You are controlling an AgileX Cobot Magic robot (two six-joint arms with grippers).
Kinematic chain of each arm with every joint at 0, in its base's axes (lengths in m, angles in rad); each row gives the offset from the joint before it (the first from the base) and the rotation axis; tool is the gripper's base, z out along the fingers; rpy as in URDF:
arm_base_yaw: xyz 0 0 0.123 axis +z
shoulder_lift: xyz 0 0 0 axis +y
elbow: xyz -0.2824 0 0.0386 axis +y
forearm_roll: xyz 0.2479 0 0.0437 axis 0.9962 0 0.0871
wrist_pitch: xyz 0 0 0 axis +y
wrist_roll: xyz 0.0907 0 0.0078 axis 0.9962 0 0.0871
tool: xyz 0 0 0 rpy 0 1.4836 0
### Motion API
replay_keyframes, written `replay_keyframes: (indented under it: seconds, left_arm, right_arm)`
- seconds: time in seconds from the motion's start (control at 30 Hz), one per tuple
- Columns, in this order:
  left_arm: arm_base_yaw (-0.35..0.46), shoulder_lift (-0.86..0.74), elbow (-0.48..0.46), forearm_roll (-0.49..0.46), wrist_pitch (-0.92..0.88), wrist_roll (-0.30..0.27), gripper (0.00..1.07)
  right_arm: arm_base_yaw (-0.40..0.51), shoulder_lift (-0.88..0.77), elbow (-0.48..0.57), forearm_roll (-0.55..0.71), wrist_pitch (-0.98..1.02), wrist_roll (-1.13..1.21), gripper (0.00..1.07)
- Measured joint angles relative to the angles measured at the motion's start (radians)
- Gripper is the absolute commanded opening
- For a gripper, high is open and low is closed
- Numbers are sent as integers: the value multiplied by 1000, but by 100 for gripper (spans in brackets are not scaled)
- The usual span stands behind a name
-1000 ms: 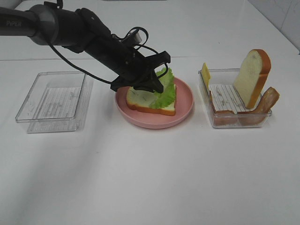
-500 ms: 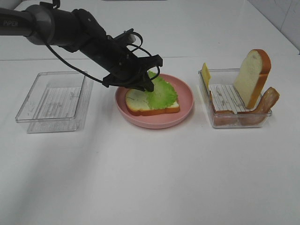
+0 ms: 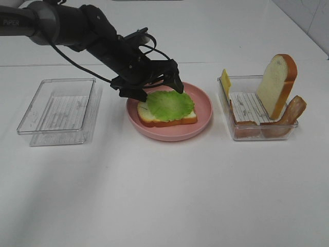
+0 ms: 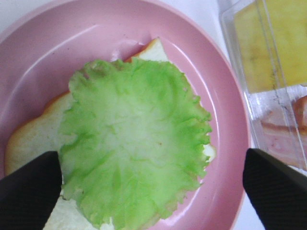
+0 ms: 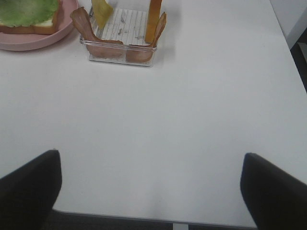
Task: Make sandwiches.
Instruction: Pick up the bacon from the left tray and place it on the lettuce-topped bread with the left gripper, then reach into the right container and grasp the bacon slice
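Observation:
A bread slice lies on the pink plate with a green lettuce leaf flat on top of it. My left gripper hangs open just above the leaf's far edge, holding nothing. In the left wrist view the lettuce spreads between the two black fingertips, over the bread and plate. My right gripper is open over bare table, well short of the tub that holds bacon, cheese and a bread slice.
Right of the plate stands a clear tub with an upright bread slice, bacon strips and a cheese slice. An empty clear tub sits at the left. The table's edge runs close behind my right gripper.
My left gripper was shut on the lettuce, which stood bunched on the bread. It has opened and shifted slightly; the leaf now lies flat on the slice.

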Motion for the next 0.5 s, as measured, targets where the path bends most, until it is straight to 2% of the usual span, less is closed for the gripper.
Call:
replay_keyframes:
  seconds: [0.03, 0.13, 0.2, 0.23, 0.27, 0.3, 0.33, 0.37, 0.4, 0.47, 0.5]
  left_arm:
    - [0, -1, -37, 15, 32, -8, 97]
    - [0, -1, -60, 30, 51, -18, 97]
    - [-1, -1, -154, 124, 135, -92, 97]
    - [-1, -1, -154, 124, 135, -92, 97]
    - [-1, -1, -201, 194, 190, -140, 97]
    - [-1, -1, -201, 194, 190, -140, 97]
    - [-1, -1, -228, 238, 224, -168, 97]
    - [-1, -1, -276, 319, 297, -219, 97]
    - [-1, -1, -276, 319, 297, -219, 97]
    - [-1, -1, -358, 443, 402, -276, 97]
    - [-1, -1, -358, 443, 402, -276, 97]
  right_arm:
    - [0, 0, 0, 0, 0, 0, 99]
    - [0, 0, 0, 0, 0, 0, 99]
    - [0, 0, 0, 0, 0, 0, 99]
    - [0, 0, 0, 0, 0, 0, 99]
    - [0, 0, 0, 0, 0, 0, 99]
    - [0, 0, 0, 0, 0, 0, 99]
    - [0, 0, 0, 0, 0, 0, 99]
    - [0, 0, 0, 0, 0, 0, 99]
    - [0, 0, 0, 0, 0, 0, 99]
    - [0, 0, 0, 0, 0, 0, 99]
    - [0, 0, 0, 0, 0, 0, 99]
